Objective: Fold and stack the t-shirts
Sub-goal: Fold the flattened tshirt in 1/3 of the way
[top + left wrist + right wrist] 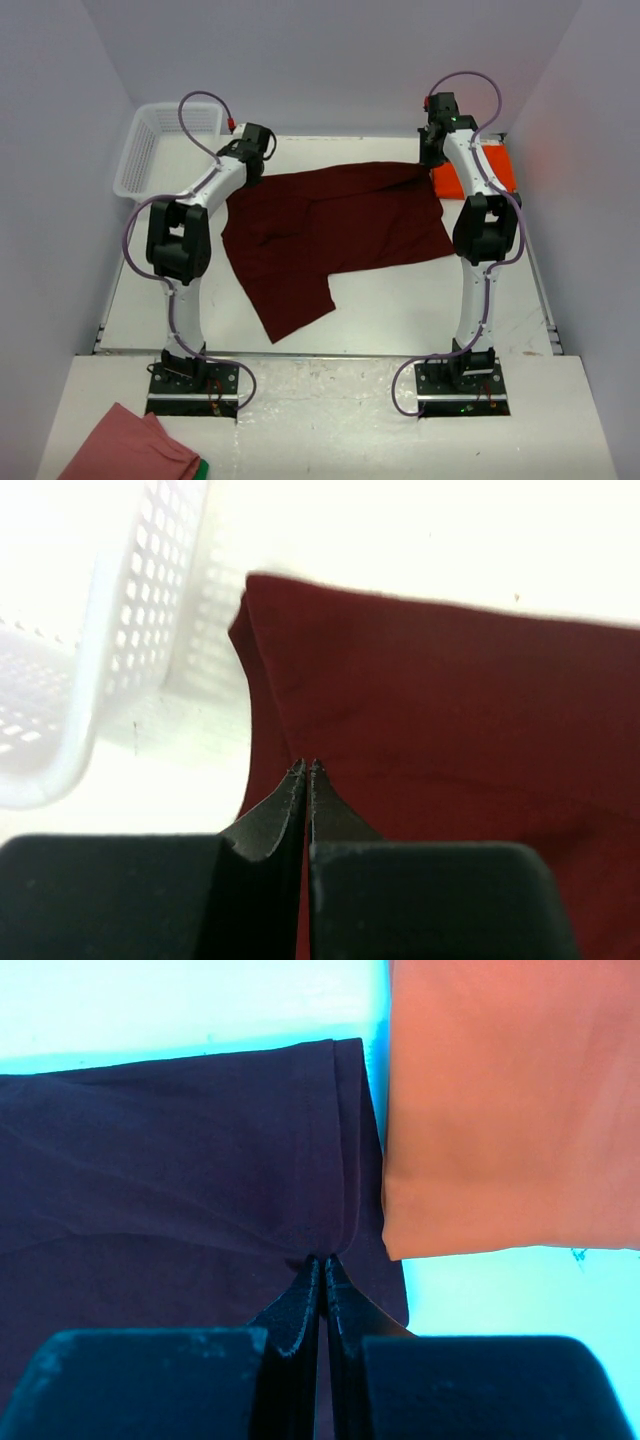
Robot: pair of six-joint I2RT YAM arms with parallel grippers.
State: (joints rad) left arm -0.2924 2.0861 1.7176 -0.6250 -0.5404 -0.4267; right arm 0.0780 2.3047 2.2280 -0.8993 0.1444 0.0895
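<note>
On the table [420, 310], my left claw [306, 768] and right claw [322, 1260] each pinch the maroon t-shirt [340, 225]; white basket [133, 170] at ten o'clock, orange t-shirt [497, 165] at two.

the white table [400, 310] bears a maroon shirt [330, 230], orange shirt [500, 170] and basket [135, 165].

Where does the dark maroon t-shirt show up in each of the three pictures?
Top external: dark maroon fabric t-shirt spread in the middle, between the arms.
Left wrist: fills the right side, left hand closed on it.
Right wrist: left and centre, pinched by the right hand.
Landmarks: white plastic basket links top and left; bright orange-red shirt links top and right.
</note>
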